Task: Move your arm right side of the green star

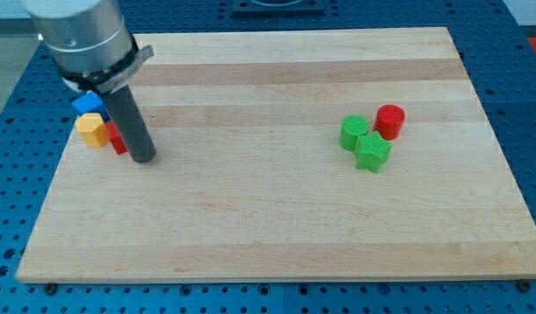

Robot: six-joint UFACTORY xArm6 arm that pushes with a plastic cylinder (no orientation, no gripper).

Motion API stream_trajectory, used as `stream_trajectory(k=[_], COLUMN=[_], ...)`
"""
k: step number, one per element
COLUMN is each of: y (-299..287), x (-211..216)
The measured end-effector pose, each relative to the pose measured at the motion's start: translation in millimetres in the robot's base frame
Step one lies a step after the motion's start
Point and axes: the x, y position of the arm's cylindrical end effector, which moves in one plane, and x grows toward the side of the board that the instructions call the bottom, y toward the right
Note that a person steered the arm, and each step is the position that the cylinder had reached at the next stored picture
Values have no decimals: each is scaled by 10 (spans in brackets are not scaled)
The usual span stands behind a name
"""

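The green star (373, 152) lies on the wooden board (277, 218) at the view's right. A second green block (354, 132) touches its upper left, and a red cylinder (390, 120) stands just above and to its right. My tip (143, 158) rests on the board far to the view's left of the star, beside a small cluster of blocks.
At the view's left, a blue block (86, 104), a yellow block (93, 130) and a red block (117, 139) sit together, partly hidden behind the rod. The board lies on a blue perforated table (525, 96).
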Motion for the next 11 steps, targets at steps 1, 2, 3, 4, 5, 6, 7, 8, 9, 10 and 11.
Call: stream_trajectory(k=[1,2,3,4,5,6,7,8,9,10,11], y=[-123,-153,11,570,1232,2099,3017,3699,3785,3398,3245], x=[-206,-211,-109,297,752,1088,1080,601,107,-4,141])
